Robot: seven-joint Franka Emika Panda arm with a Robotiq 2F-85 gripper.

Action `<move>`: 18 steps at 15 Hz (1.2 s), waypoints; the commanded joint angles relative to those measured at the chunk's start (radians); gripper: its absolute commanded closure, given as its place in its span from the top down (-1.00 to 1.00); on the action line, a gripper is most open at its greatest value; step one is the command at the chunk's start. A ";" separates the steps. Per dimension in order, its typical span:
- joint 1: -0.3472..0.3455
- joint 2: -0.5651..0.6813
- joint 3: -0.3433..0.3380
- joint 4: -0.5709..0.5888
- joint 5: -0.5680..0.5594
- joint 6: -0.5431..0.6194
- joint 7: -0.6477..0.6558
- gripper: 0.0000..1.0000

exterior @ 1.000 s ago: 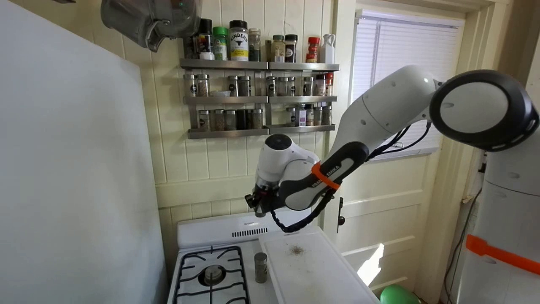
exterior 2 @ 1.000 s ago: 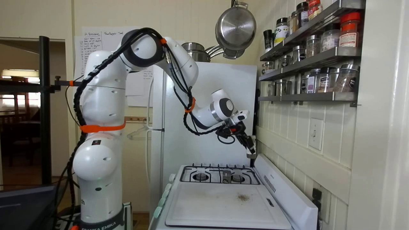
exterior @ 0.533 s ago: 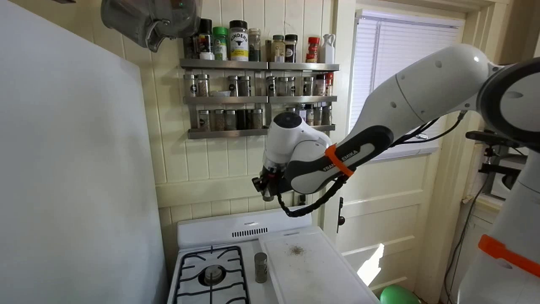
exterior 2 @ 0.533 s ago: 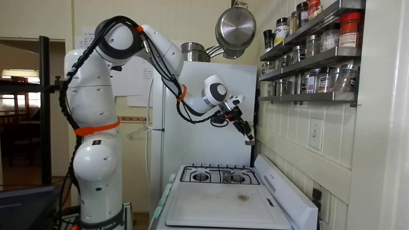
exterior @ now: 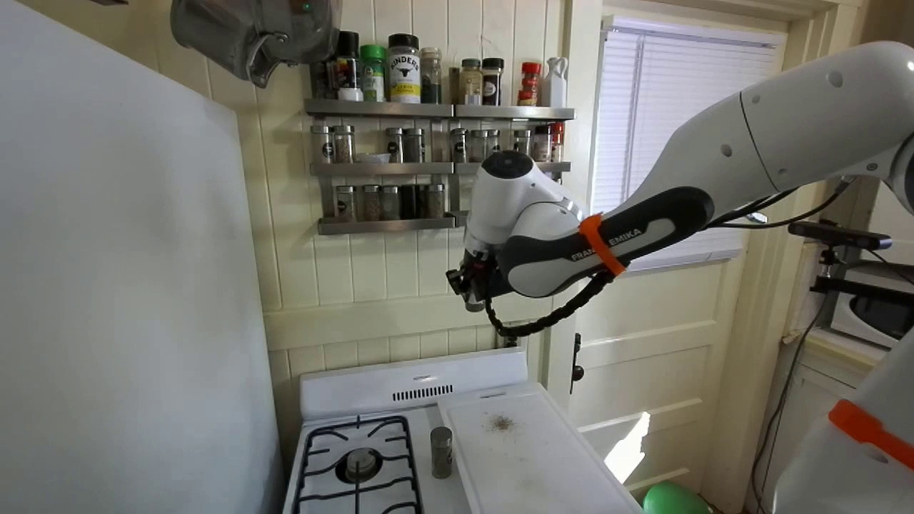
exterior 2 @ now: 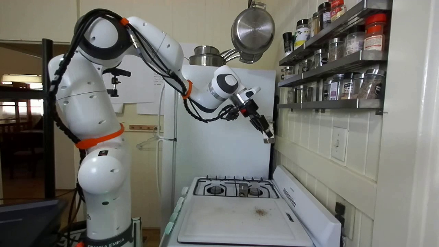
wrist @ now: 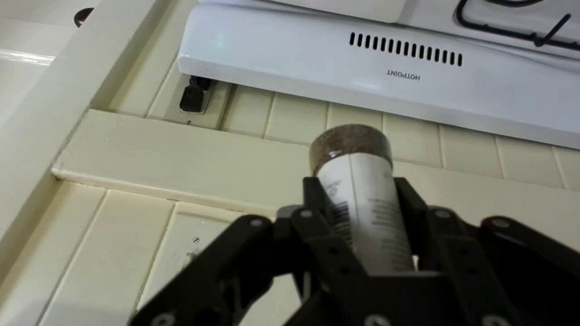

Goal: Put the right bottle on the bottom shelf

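Observation:
My gripper point(wrist: 357, 194) is shut on the right bottle point(wrist: 369, 208), a slender cylinder with a white label and brownish contents; one finger presses each side. In an exterior view the bottle point(exterior 2: 269, 140) hangs roughly upright in the gripper point(exterior 2: 267, 132), high above the stove and near the wall. The bottom shelf point(exterior: 385, 226) is the lowest grey metal tier, above the gripper's height. Several jars stand on its left section; the arm hides most of its right section in that view. Jars also show on this shelf point(exterior 2: 329, 104) seen from the side.
A shorter jar point(exterior: 442, 452) stands on the stove beside the burner grate point(exterior: 357, 467). Two upper tiers point(exterior: 378, 109) carry more bottles. A tall white fridge point(exterior: 143, 285) flanks the stove, and a steel pan point(exterior 2: 253, 34) hangs above. The stove's back panel point(wrist: 317, 59) lies below.
The arm has risen with the bottle, drawing back from the stove top. It has shifted right in an exterior view. The grip stays shut, and the jar on the stove has not moved.

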 commanded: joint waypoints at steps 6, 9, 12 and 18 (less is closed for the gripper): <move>-0.023 -0.013 -0.004 0.001 0.026 0.020 -0.018 -0.66; -0.040 -0.036 -0.009 0.007 0.018 0.031 -0.017 -0.66; -0.053 -0.051 -0.005 0.025 0.016 0.028 -0.011 -0.66; -0.080 -0.079 0.012 0.064 -0.002 0.014 0.001 -0.66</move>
